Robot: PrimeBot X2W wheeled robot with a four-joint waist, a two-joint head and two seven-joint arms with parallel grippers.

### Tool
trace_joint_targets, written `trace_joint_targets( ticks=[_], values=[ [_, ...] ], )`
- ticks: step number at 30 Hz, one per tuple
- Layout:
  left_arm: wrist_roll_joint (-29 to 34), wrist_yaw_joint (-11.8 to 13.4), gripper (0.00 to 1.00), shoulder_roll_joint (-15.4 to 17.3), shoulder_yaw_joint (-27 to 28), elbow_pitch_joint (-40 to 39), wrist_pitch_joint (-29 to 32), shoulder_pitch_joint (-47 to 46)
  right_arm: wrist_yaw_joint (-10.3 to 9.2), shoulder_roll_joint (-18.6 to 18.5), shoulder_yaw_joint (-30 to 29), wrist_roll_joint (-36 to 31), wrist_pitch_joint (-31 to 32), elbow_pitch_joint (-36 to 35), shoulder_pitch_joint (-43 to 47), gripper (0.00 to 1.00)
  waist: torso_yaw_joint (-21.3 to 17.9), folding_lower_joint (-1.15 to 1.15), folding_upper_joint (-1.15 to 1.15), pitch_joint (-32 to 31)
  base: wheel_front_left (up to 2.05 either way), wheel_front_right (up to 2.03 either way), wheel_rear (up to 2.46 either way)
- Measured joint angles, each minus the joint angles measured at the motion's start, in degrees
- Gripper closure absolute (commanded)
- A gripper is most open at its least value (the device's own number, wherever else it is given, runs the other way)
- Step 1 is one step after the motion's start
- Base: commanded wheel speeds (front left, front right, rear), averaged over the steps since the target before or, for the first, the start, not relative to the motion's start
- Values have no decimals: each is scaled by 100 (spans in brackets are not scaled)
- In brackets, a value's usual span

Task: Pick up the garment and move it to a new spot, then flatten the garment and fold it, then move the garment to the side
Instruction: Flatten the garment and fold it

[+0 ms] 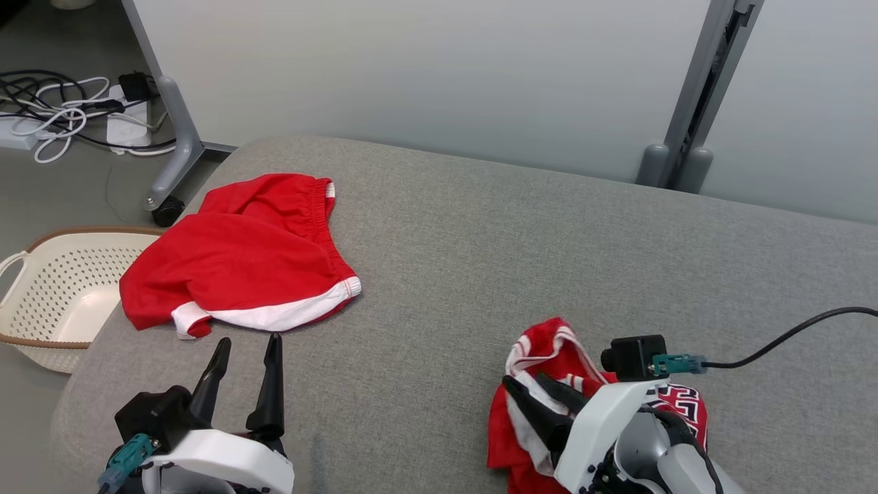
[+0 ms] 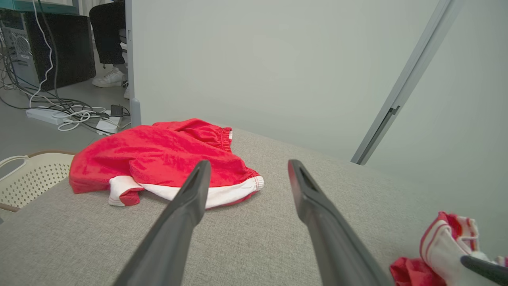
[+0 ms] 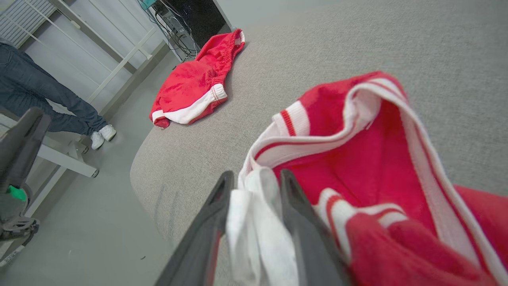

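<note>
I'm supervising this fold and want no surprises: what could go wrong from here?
1. White cloth of the jersey sits between the fingers of the right tool; lifting away may snag and drag it.
2. The red shorts lie at the grey surface's edge beside the basket; a nudge from the left tool could push them off.

The red cloth shorts [image 1: 240,254] carried a broad white band along the hem, and their gathered waistband was the same red. The crumpled red jersey [image 1: 545,339] had white trim edged with thin red stripes and a patch of black-and-white print. The fabric-covered counter [image 1: 480,240] was a heathered mid-grey. The perforated plastic basket [image 1: 62,295] was cream, dotted with rows of small holes, under a brown rim. The left gripper [image 1: 248,339] and right gripper [image 1: 525,379] had black fingers, white housings and teal connectors. The plain wall panel [image 1: 411,68] was pale grey-green.
</note>
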Motion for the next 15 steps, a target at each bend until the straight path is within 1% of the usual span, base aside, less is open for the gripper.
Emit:
trace_joint_targets(
  ticks=[3, 7, 8, 11, 15],
  values=[
    [-11, 3, 0, 1, 13, 5, -1, 2, 0, 15, 209, 226, -122, -32, -88, 0, -104, 0, 0, -19, 0, 0, 0],
    [-20, 12, 0, 2, 40, -4, -3, 8, 0, -12, 336, 488, -420, -434, -183, 0, -309, 0, 0, -66, 0, 0, 0],
    [-20, 12, 0, 2, 40, -4, -3, 8, 0, -12, 336, 488, -420, -434, -183, 0, -309, 0, 0, -66, 0, 0, 0],
    [-25, 48, 0, -12, 63, -30, -10, 33, 0, -209, 236, 537, -660, -842, -199, 0, -496, 0, 0, -117, 0, 0, 0],
    [-25, 52, 0, -33, 91, -55, -13, 51, 0, -583, -215, 425, -888, -1284, -109, 0, -746, 0, 0, -186, 0, 0, 0]
  ],
)
